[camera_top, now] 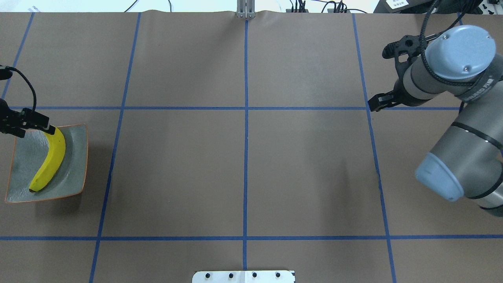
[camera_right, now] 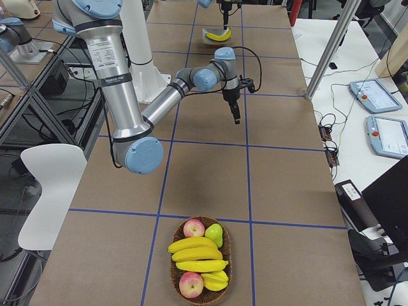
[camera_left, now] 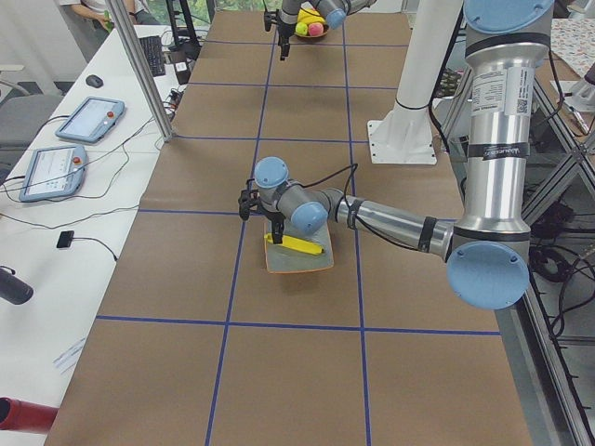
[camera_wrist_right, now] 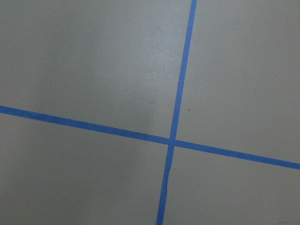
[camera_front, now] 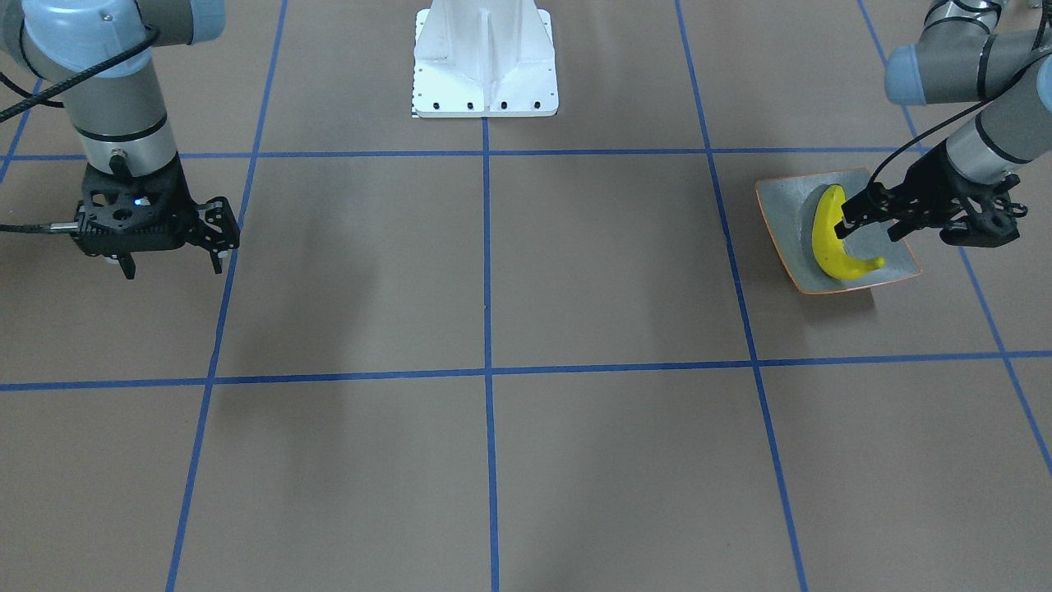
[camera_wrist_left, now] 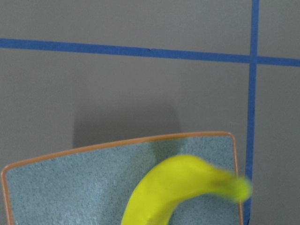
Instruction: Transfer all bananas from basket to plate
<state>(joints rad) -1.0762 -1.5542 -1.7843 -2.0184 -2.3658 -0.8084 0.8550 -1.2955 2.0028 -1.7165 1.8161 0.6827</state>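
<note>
One yellow banana (camera_top: pixel 49 163) lies on the grey-green plate (camera_top: pixel 23 157) at the table's left edge; it also shows in the front view (camera_front: pixel 830 242) on the plate (camera_front: pixel 781 210). My left gripper (camera_front: pixel 869 230) hangs low over the plate with its jaws apart. One finger (camera_top: pixel 43 125) hovers above the banana's far end. Several more bananas (camera_right: pixel 199 255) lie in a wicker basket (camera_right: pixel 175 274) at the table's right end. My right gripper (camera_front: pixel 173 265) is open and empty above bare table, far from the basket.
The basket also holds two red apples (camera_right: pixel 192 227) and a green pear (camera_right: pixel 215 233). The robot's white base (camera_front: pixel 485 66) stands at the table's middle back. Blue tape lines divide the brown table into squares.
</note>
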